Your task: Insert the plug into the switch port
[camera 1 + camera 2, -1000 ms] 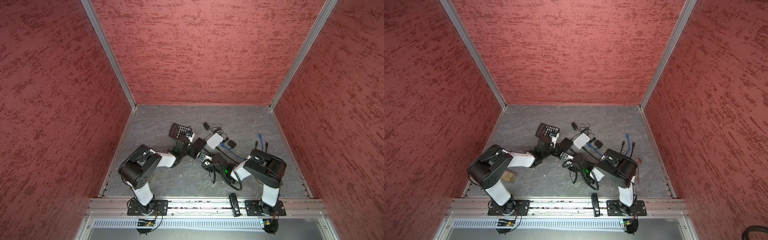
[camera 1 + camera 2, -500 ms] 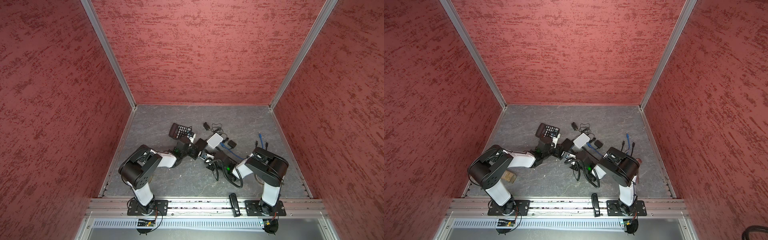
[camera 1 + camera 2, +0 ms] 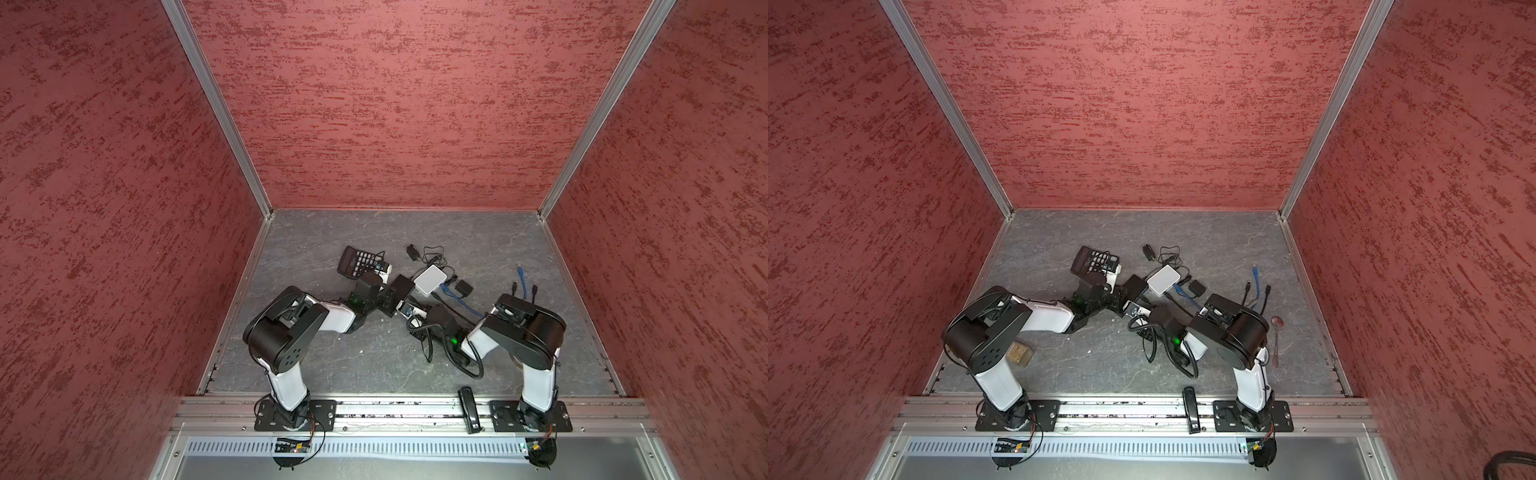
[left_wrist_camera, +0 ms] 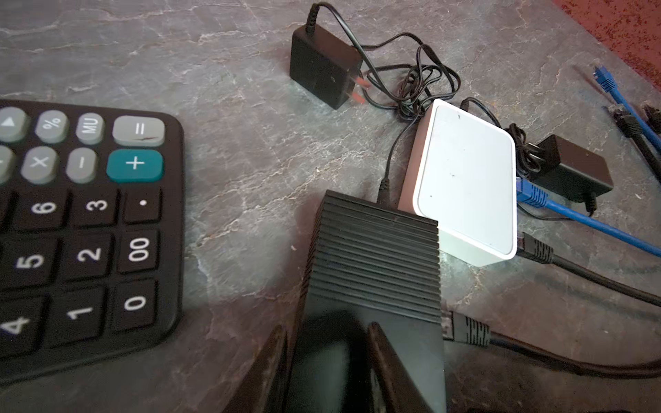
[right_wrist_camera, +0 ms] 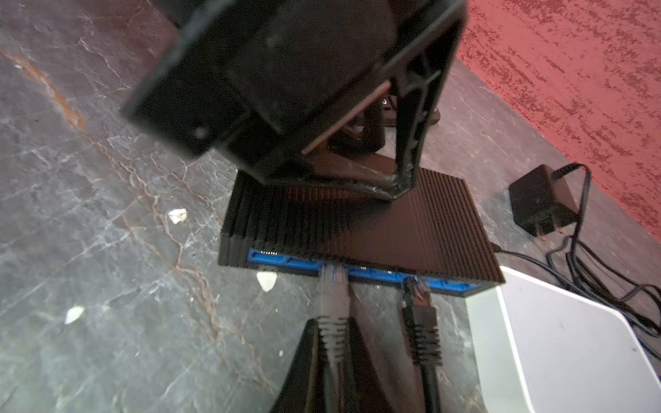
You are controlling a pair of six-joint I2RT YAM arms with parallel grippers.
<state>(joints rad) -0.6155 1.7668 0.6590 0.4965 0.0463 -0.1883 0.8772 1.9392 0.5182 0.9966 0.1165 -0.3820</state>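
Grey Ethernet plug [image 5: 334,296] at the switch port [image 5: 334,270]
Right gripper [image 5: 332,325] pinches it; left gripper [image 4: 327,327] clamps the network switch [image 5: 375,229]; full seating unclear, a final push probably remains.

- Both top views: even light, sharp, walls [image 3: 374,104] splaying at the edges.
- Left wrist view: white box [image 4: 468,178] glares, calculator [image 4: 82,229] edge is soft.
- Right wrist view: close left arm [image 5: 286,71] is blurred and shadows the switch [image 5: 393,229].

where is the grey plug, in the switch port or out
Partly in at least: grey plug tip sits inside the switch port row, right gripper gripping it. Fully seated, cannot tell.
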